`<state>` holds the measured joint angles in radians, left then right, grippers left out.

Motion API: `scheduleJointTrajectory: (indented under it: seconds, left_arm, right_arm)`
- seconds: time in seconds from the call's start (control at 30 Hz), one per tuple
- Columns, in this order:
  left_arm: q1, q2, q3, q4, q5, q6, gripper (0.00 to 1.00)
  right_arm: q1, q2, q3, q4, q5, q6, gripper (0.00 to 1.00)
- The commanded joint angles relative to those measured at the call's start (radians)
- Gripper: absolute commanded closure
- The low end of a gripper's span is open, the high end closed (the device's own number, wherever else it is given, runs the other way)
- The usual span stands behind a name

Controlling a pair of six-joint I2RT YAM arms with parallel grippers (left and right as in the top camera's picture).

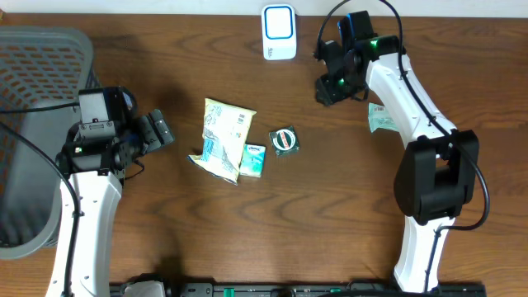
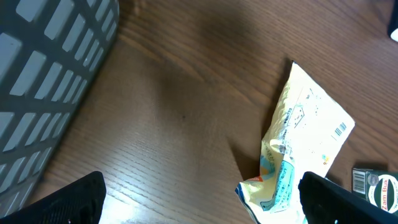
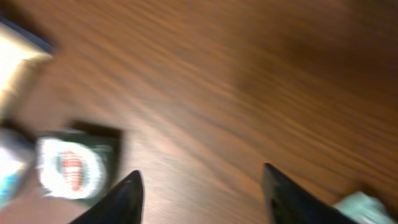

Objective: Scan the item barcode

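Observation:
A white and blue scanner (image 1: 279, 31) stands at the table's back edge. In the middle lie a yellow snack bag (image 1: 224, 139) (image 2: 305, 137), a small blue pack (image 1: 254, 159) and a dark green square item with a round label (image 1: 285, 140) (image 3: 74, 165). A pale green packet (image 1: 381, 118) (image 3: 364, 208) lies partly under the right arm. My left gripper (image 1: 157, 130) (image 2: 202, 205) is open, left of the bag, its right finger short of the bag. My right gripper (image 1: 330, 87) (image 3: 202, 186) moves half open over bare wood, right of the green item; its view is blurred.
A grey mesh basket (image 1: 33, 124) (image 2: 43, 74) fills the far left of the table. The right arm stretches from the front edge up to the back right, close to the scanner.

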<state>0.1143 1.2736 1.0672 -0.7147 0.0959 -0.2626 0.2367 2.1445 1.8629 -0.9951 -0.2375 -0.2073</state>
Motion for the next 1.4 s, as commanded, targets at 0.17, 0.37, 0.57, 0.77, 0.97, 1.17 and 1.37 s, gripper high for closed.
scheduleJointTrajectory:
  seconds: [0.17,0.37,0.57,0.77,0.97,1.17,1.37]
  left_arm:
    - [0.003,0.002,0.001,-0.003,-0.002,-0.002,0.03]
    - [0.003,0.002,0.001,-0.003,-0.002,-0.002,0.03]
    - [0.003,0.002,0.001,-0.003,-0.002,-0.002,0.02]
    - [0.003,0.002,0.001,-0.003,-0.002,-0.002,0.02]
    - [0.003,0.002,0.001,-0.003,-0.002,-0.002,0.02]
    - [0.003,0.002,0.001,-0.003,-0.002,-0.002,0.02]
    - [0.003,0.002,0.001,-0.003,-0.002,-0.002,0.02]
  right_arm:
    - [0.166,0.008,-0.026,0.023,-0.291,0.150,0.99]
    - [0.257,0.034,-0.079,0.057,-0.248,0.249,0.99]
    - [0.307,0.094,-0.106,0.058,-0.117,0.348,0.99]
    - [0.292,0.129,-0.106,0.005,-0.028,0.355,0.99]
    - [0.232,0.134,-0.106,-0.024,0.082,0.388,0.99]
    - [0.119,0.134,-0.106,-0.031,0.086,0.397,0.99]
    - [-0.020,0.134,-0.106,-0.091,0.188,0.397,0.99]
